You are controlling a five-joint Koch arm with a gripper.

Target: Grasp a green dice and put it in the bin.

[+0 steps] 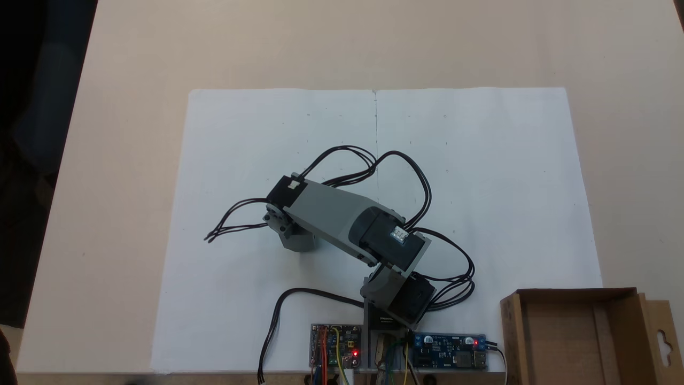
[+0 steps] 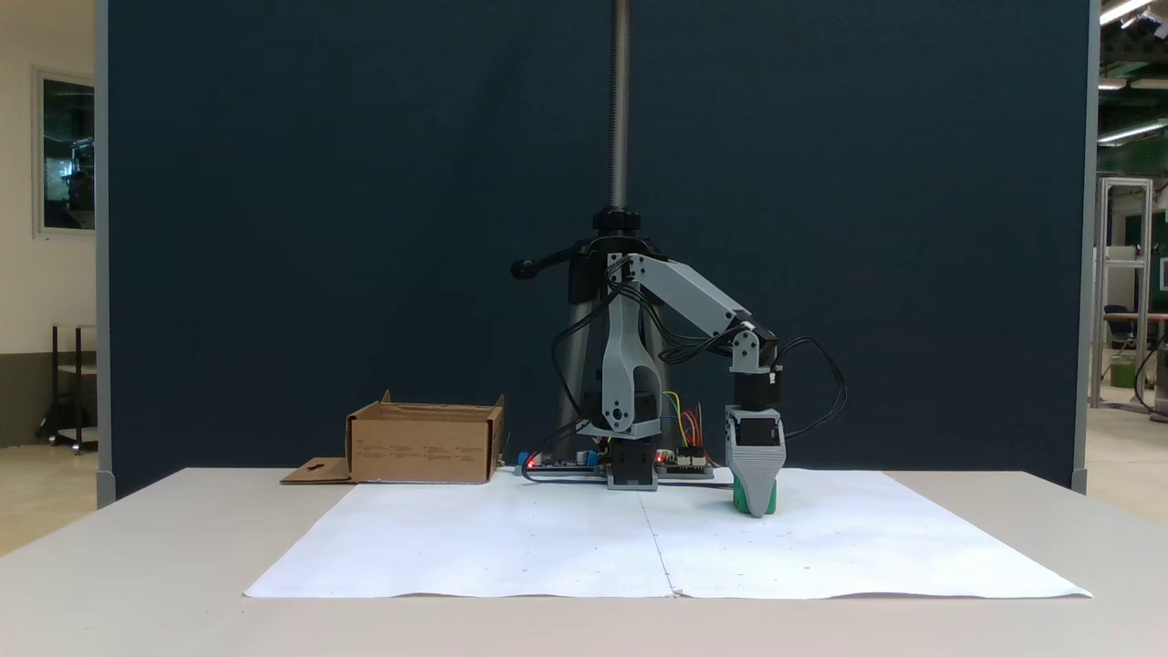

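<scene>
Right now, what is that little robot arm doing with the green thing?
The arm's gripper is down on the white paper, right at the green dice, which peeks out behind the grey finger. Whether it has squeezed the dice can't be told from here. The cardboard bin waits off to the left in this fixed view, and nothing shows inside it from above.

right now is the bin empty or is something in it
Empty: from above, the bin shows only bare cardboard floor. The green dice sits on the paper at the gripper.
</scene>
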